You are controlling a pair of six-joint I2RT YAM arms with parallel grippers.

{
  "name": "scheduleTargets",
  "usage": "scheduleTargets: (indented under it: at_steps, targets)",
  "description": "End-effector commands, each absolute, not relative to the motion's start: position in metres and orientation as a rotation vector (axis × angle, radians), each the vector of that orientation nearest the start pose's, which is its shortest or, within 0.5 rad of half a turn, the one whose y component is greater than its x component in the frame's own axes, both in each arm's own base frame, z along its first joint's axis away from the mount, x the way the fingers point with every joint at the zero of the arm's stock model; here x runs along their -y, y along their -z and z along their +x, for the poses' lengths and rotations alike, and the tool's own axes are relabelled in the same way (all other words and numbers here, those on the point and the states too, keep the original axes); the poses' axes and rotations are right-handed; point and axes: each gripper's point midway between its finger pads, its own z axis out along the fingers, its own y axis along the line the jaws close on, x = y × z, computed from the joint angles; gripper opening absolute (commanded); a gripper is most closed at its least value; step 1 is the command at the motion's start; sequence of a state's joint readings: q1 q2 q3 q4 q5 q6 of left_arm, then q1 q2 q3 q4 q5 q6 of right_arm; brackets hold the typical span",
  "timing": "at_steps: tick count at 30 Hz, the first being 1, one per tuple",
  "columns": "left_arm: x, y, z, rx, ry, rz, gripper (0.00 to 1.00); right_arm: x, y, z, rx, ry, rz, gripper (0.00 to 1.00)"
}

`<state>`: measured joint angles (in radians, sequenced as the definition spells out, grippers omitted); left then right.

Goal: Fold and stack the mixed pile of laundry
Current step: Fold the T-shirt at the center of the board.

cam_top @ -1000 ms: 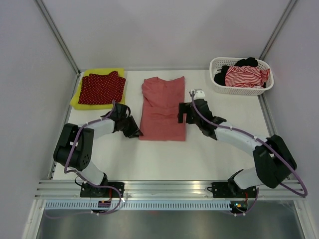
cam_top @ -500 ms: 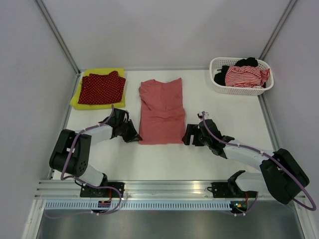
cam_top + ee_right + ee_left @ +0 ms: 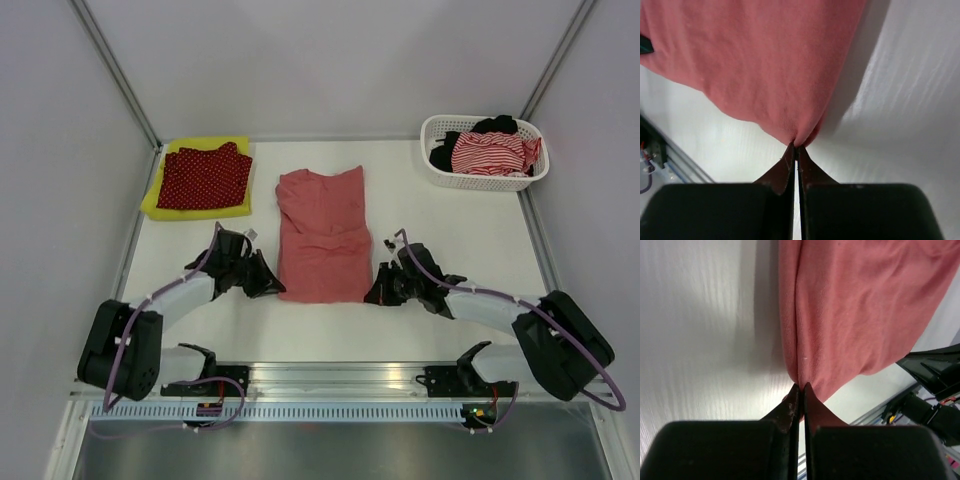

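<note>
while the salmon-pink polo shirt (image 3: 322, 235) lay flat in the middle of the counter (image 3: 450, 215), the left jaws were clenched on its near left corner and the right jaws were clenched on its near right corner, a pinch of fabric caught between each pair of tips. at the far left, the dark red dotted cloth (image 3: 205, 175) sat folded on the yellow-green garment (image 3: 158, 202). at the far right, the white basket (image 3: 480, 182) held the red-white striped piece (image 3: 490, 152) and a black piece (image 3: 497, 125).
</note>
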<state>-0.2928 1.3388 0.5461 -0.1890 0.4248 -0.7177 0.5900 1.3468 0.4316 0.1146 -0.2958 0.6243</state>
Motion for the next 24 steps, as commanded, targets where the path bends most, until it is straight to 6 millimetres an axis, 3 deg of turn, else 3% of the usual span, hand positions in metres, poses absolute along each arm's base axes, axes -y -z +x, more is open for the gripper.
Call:
scheduleTargets:
  at_steps: [1,3,4,5,7,9,13,15,16,17,19,20,21,23,24]
  targets:
    - [0.181,-0.057,0.204,-2.651,1.040,-0.354,0.02,-0.240,-0.060,0.195,-2.460,-1.045,-0.191,0.01]
    - [0.180,-0.068,0.197,-2.631,1.064,-0.336,0.02,-0.233,-0.089,0.204,-2.392,-0.977,-0.196,0.00]
    - [0.183,-0.080,0.191,-2.616,1.103,-0.318,0.02,-0.223,-0.088,0.198,-2.444,-0.924,-0.167,0.01]
    - [0.185,-0.088,0.190,-2.607,1.130,-0.300,0.02,-0.218,-0.100,0.201,-2.417,-0.896,-0.156,0.01]
    - [0.190,-0.113,0.193,-2.572,1.180,-0.263,0.02,-0.216,-0.118,0.204,-2.411,-0.873,-0.160,0.00]
    - [0.191,-0.125,0.197,-2.564,1.184,-0.269,0.02,-0.218,-0.140,0.213,-2.365,-0.872,-0.154,0.01]
    - [0.194,-0.164,0.231,-2.471,1.178,-0.267,0.02,-0.207,-0.170,0.251,-2.307,-0.749,-0.062,0.00]
    - [0.189,-0.167,0.251,-2.471,1.156,-0.314,0.02,-0.206,-0.191,0.282,-2.247,-0.758,-0.028,0.00]
    - [0.187,-0.183,0.268,-2.427,1.149,-0.310,0.02,-0.206,-0.197,0.292,-2.230,-0.763,-0.022,0.01]
    - [0.186,-0.177,0.280,-2.452,1.132,-0.333,0.02,-0.207,-0.206,0.310,-2.212,-0.752,-0.019,0.00]
    - [0.183,-0.194,0.304,-2.416,1.119,-0.334,0.02,-0.207,-0.216,0.339,-2.199,-0.721,-0.013,0.00]
    - [0.182,-0.189,0.313,-2.433,1.113,-0.358,0.02,-0.207,-0.219,0.349,-2.187,-0.720,-0.010,0.00]
    - [0.178,-0.199,0.326,-2.405,1.105,-0.361,0.02,-0.210,-0.211,0.361,-2.205,-0.722,-0.006,0.00]
    - [0.175,-0.191,0.343,-2.421,1.083,-0.404,0.02,-0.212,-0.227,0.384,-2.164,-0.752,-0.016,0.01]
    - [0.172,-0.197,0.355,-2.401,1.076,-0.403,0.02,-0.213,-0.212,0.396,-2.205,-0.743,-0.008,0.00]
